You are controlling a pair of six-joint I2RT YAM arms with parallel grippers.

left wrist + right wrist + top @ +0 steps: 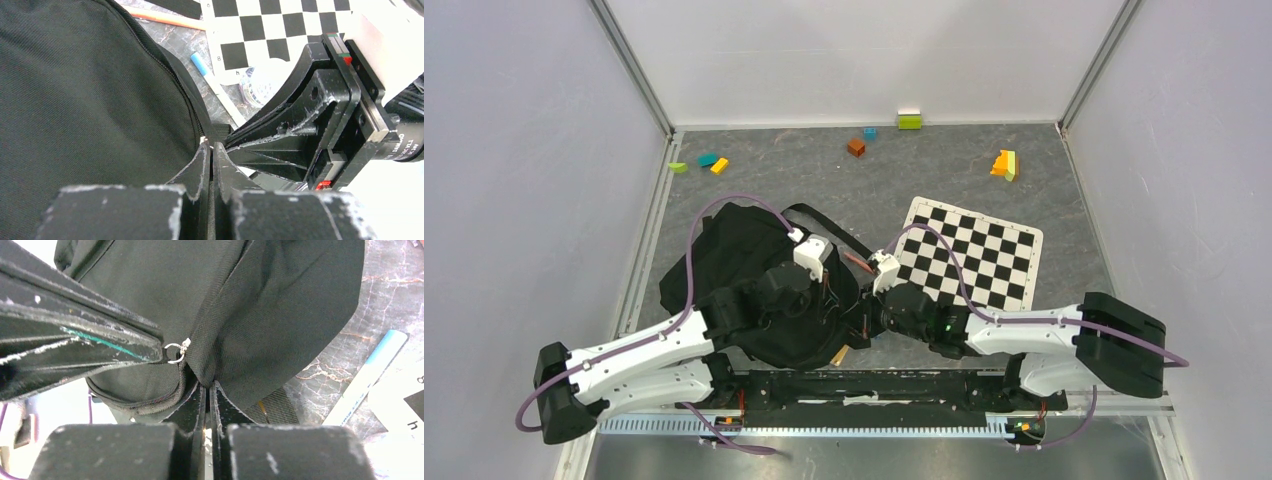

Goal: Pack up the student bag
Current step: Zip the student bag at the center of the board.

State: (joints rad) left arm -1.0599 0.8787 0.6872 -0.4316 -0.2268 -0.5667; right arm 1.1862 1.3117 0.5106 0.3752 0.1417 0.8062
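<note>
R claw (207, 386) pinches blk bag (260, 300) (soft).

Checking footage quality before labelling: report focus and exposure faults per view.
Top external: evenly lit, sharp. Left wrist: its own fingers blur up close, lower right corner blown white. Right wrist: student bag weave crisp, lower left washed out.

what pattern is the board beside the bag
The board is black-and-white checkered, clearest in the top external view.

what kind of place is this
Likely a robotics lab test cell: plain panels on metal rails box in a table, two robot arms bolted at its near edge grip a bag, and a checkered board lies near scattered blocks.
</note>
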